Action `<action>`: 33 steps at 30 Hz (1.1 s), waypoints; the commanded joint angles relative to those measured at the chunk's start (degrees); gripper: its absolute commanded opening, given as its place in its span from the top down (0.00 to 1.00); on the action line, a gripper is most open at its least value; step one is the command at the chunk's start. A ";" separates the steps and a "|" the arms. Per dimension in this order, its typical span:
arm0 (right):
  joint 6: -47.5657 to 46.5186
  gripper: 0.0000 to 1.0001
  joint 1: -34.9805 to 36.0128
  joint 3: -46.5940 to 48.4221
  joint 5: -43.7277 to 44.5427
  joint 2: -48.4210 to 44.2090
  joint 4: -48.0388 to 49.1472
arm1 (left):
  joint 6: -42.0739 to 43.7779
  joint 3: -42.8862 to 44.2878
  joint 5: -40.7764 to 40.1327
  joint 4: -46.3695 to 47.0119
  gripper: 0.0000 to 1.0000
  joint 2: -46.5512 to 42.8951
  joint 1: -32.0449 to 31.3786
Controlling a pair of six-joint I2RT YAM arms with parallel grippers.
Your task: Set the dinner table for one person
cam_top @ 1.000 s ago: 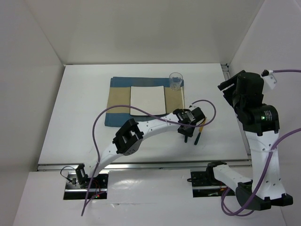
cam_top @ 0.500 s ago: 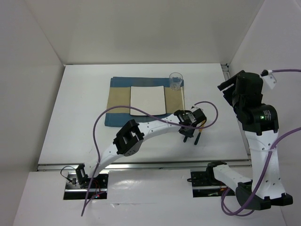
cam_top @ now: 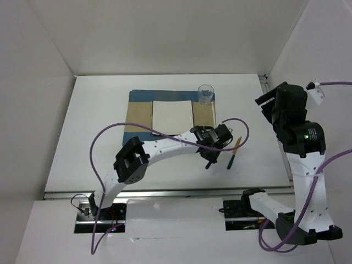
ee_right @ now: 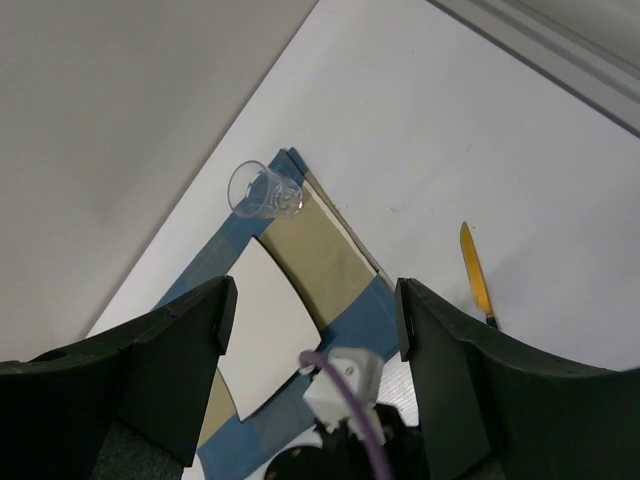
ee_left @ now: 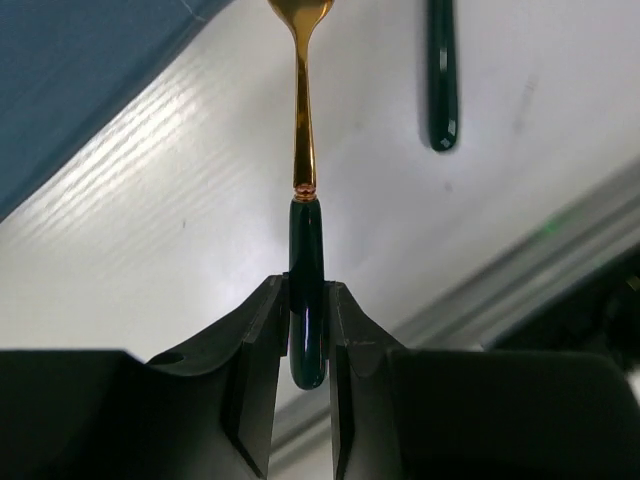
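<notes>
Gripping: left fingers (ee_left: 262, 350) were closed narrow on the dark green handle of a gold-necked utensil (ee_left: 305, 230); its head ran off the frame, so spoon or fork could not be told.
Hold: the pinch sat around the middle of the handle, with most of the utensil reaching forward beyond the tips.
Risk, pivot: judged likely that the utensil would swing or slip in the pinch, since the handle was glossy.
Risk, knife: the knife (cam_top: 233, 151) lay on the desk just beside the left fingers; a low pass could knock it askew.
Risk, cable: the purple cable (cam_top: 110, 137) looped over the near edge of the placemat (cam_top: 140, 118) and plate (cam_top: 171, 116), and might drag the cloth if the arm reached far.
Risk, glass: the glass (cam_top: 205, 94) stood on the placemat's far right corner and a careless sweep could tip it.
Right fingers: right fingers (ee_right: 180, 370) stood wide apart, holding nothing, raised at the desk's right side, well apart from the setting.
Desk: the dinner table (cam_top: 93, 126) lay under everything, placemat toward its far middle.
Stage: judged partway done, with cutlery not yet laid beside the plate.
</notes>
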 commanded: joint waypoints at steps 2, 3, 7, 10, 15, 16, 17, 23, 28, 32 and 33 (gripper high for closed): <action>1.74 0.23 -0.41 -0.39 2.00 0.72 1.84 | 3.18 -3.57 3.16 1.84 1.00 -11.05 -0.35; 1.75 0.22 -0.41 -0.39 2.00 1.32 1.84 | 3.19 -4.20 4.12 1.32 1.00 -13.50 -0.35; 1.75 0.22 -0.41 0.66 0.78 3.52 1.84 | 2.66 -9.29 7.64 0.18 1.00 -21.14 2.37; 2.27 0.21 -0.41 -0.38 -0.80 4.14 2.98 | 1.17 -14.91 9.66 0.18 1.00 -27.73 9.99; -1.84 0.20 -0.41 -5.47 -4.85 4.14 7.29 | 1.78 -18.97 8.97 -1.66 1.00 -33.12 23.36; -3.07 0.19 -0.41 -6.36 -6.60 5.01 8.08 | 2.31 -18.97 8.09 -1.67 1.00 -33.13 25.47; -3.09 0.19 -0.41 -6.37 -6.61 5.81 8.08 | 2.31 -18.97 7.21 -2.28 1.00 -33.13 27.50; -5.90 0.05 -0.94 -8.91 -11.35 13.18 5.10 | 4.94 -17.21 4.20 -3.08 1.00 -27.95 42.51; -8.18 0.00 -2.26 -12.33 -16.10 15.91 5.10 | 7.50 -18.70 3.44 -1.05 1.00 -23.03 47.37; -8.71 0.00 -4.10 -16.73 -20.66 15.92 7.63 | 7.50 -20.10 3.43 1.57 1.00 -19.43 50.01; -8.71 0.00 -4.80 -18.39 -20.68 15.92 7.64 | 8.19 -20.63 4.12 2.10 1.00 -18.81 50.80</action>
